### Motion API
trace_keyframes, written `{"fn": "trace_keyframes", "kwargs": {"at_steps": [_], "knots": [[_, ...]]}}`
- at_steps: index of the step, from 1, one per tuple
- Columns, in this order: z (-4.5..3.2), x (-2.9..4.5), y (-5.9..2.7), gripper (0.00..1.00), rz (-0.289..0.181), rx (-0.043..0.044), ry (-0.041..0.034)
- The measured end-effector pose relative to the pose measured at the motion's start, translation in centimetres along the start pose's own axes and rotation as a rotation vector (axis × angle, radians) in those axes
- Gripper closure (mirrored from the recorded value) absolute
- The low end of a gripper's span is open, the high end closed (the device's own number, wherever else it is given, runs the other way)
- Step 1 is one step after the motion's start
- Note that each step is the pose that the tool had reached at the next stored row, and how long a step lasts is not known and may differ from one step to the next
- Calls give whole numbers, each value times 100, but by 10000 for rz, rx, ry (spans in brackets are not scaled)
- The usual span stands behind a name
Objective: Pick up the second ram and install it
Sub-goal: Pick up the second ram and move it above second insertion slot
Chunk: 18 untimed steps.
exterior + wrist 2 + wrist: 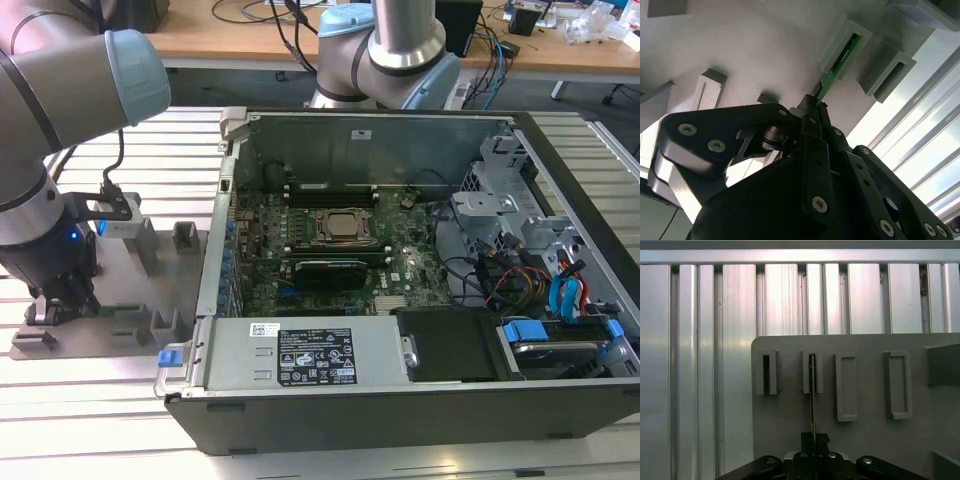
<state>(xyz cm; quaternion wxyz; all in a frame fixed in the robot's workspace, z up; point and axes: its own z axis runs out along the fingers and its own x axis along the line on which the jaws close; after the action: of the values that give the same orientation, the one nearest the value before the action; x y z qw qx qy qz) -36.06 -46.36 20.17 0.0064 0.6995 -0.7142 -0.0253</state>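
One second ram stands on edge, far end in a block of the fixture plate; the tool is closed on its near end. Four such blocks line up in the first wrist view. One open computer case sits at the exterior view's right.

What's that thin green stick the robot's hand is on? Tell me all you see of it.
The green stick is a thin, narrow circuit board, seen edge-on in the first wrist view. One end sits in a slotted block on the grey plate; the other is pinched in the black hand.
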Motion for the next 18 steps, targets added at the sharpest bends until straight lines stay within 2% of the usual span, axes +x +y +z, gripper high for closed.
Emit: {"fn": "trace_keyframes", "kwargs": {"at_steps": [7, 14, 18], "knots": [[-1, 0, 0, 87, 0, 2, -2], [-235, -6, 11, 87, 1, 0, -1], [-316, -8, 14, 87, 0, 0, 0]]}}
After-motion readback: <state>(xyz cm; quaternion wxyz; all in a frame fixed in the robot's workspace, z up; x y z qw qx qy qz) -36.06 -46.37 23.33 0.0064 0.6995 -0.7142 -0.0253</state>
